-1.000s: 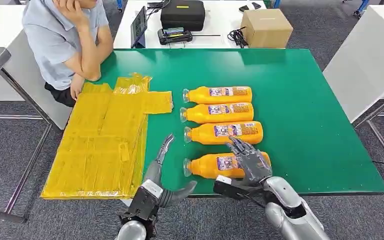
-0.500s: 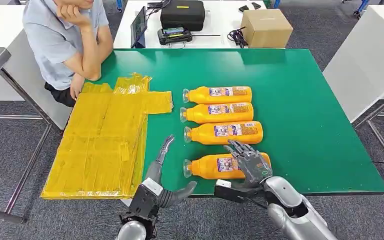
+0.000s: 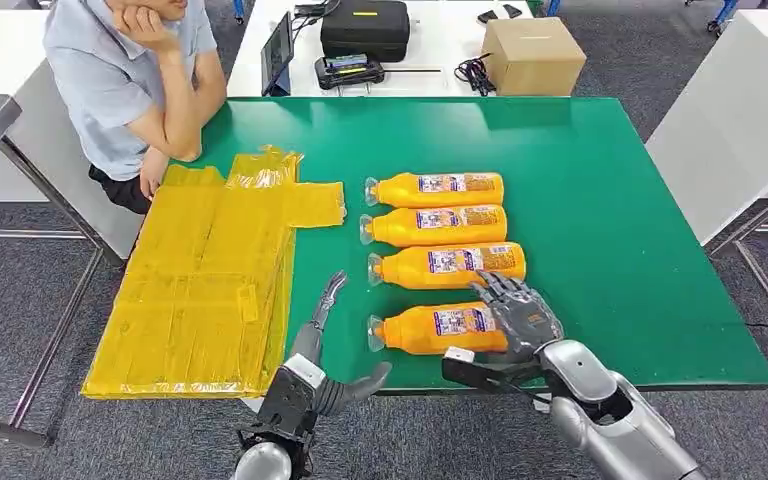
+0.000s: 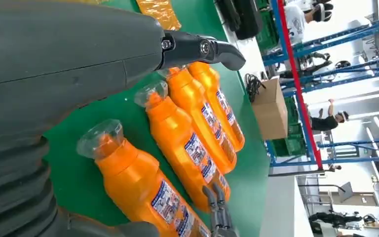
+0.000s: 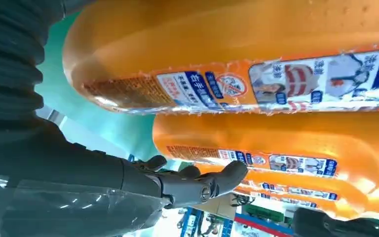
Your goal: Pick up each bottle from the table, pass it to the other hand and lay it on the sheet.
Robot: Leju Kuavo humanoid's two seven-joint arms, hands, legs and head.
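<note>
right robot hand (image 3: 518, 318) has slid along the nearest bottle (image 3: 430, 331) toward its base end over the last second; earlier it lay over the label, now it sits over the bottom end, fingers stretched across the top, thumb reaching in along the near side. the bottle has turned slightly, base end swung a little away from the robot, and lies on the green table (image 3: 610, 230), cap pointing toward the yellow sheet (image 3: 200, 290). in the right wrist view the fingers (image 5: 197, 185) are spread and stretch out over the bottle body; whether they press it i cannot tell. not lifted yet.

left robot hand (image 3: 325, 350) unchanged: spread, holding nothing, hovering at the near table edge between sheet and bottle cap, apparently waiting for the hand-over.

three more bottles (image 3: 440, 225) lie in a row beyond the nearest one, well apart from the left hand, unmoved. nothing on the sheet.

reading: the shift looks like a grasp adjustment. step in hand is the first pick-up; task barely begun. risk: the round bottle could roll into its neighbour as the fingers close.

a person (image 3: 125, 70) sits at the far left corner of the table, elbow on it.
</note>
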